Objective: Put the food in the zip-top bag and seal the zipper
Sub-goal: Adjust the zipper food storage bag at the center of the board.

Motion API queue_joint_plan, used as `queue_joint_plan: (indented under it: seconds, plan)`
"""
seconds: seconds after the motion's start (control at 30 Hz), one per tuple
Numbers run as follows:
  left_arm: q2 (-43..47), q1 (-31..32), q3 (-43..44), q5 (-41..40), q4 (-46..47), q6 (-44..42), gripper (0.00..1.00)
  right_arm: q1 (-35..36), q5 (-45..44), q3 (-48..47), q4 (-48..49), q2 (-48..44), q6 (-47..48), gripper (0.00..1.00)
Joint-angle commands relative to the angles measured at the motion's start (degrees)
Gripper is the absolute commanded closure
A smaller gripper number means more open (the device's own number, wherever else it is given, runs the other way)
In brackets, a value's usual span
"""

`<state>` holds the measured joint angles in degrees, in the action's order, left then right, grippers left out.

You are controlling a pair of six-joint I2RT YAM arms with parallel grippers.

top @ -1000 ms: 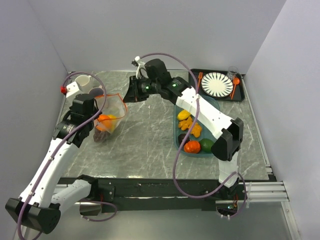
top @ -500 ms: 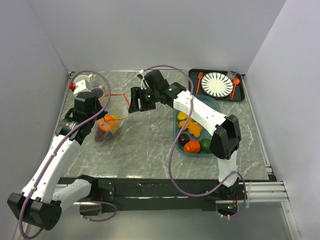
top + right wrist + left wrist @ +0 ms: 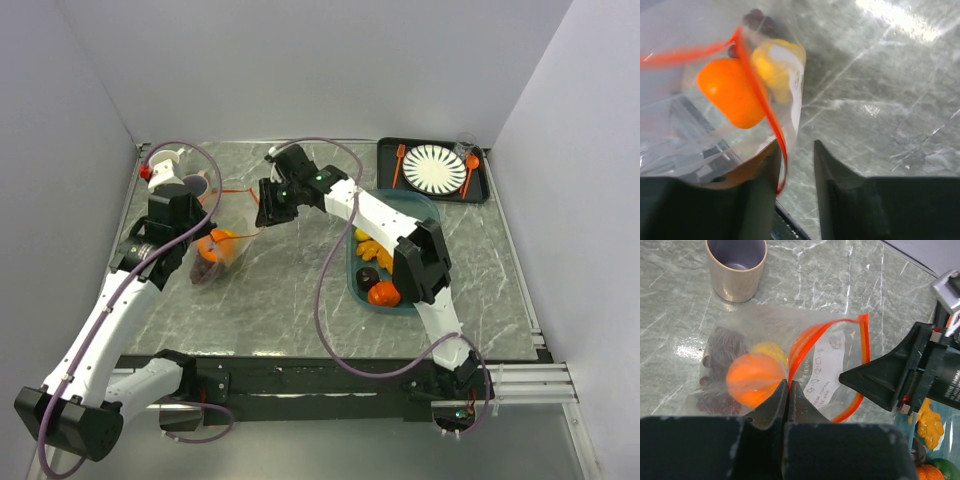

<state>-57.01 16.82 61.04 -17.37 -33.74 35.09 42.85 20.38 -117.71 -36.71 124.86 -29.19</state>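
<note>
At the left of the top view, our left gripper [image 3: 788, 392] is pressed together, pinching the bag [image 3: 835, 365] at the near end of its zipper [image 3: 830, 325]. Just above it, in the upper left of the wrist view, stands a beige cup [image 3: 735, 282], apart from the bag.

The bag lies on the marble left of centre with its mouth gaping. Inside we see three pieces of food: dark grapes [image 3: 720, 347], an orange fruit [image 3: 754, 380] and a yellow piece [image 3: 771, 351] behind it.

At the bag's right side sits our right gripper [image 3: 795, 150]. Its jaws stand partly spread, with bare marble showing between them. The zipper strip hangs against the inner face of the left-hand jaw, not clamped.

Further right, the teal tray [image 3: 420, 207] holds more food: yellow and orange pieces [image 3: 375, 250], a dark one [image 3: 367, 277] and a red-orange one [image 3: 383, 293].

We judge the task well under way but not half finished. Three pieces are bagged, several wait on the tray, and the zipper is unsealed along its whole visible length.
</note>
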Motion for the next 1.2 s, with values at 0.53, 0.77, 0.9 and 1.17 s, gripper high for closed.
queue_joint_plan:
  seconds: [0.53, 0.77, 0.9, 1.17]
  plan:
    - [11.8, -0.1, 5.5, -19.0, -4.1, 1.1, 0.99, 4.6, 12.4, -11.0, 2.8, -3.0, 4.3, 1.00]
    - [7.4, -0.1, 0.9, -3.4, 0.0, 1.5, 0.99, 3.5, 4.6, 3.4, 4.8, -8.9, 4.6, 1.00]
    - [4.1, 0.0, -0.1, 4.2, 3.8, 2.1, 0.99, 1.4, 0.4, 12.5, 5.1, -12.1, 3.7, 1.00]
    - [-2.5, 2.2, 1.1, 8.9, 4.3, 3.1, 0.99, -2.1, -4.1, 23.8, 7.4, -16.7, 1.3, 1.00]
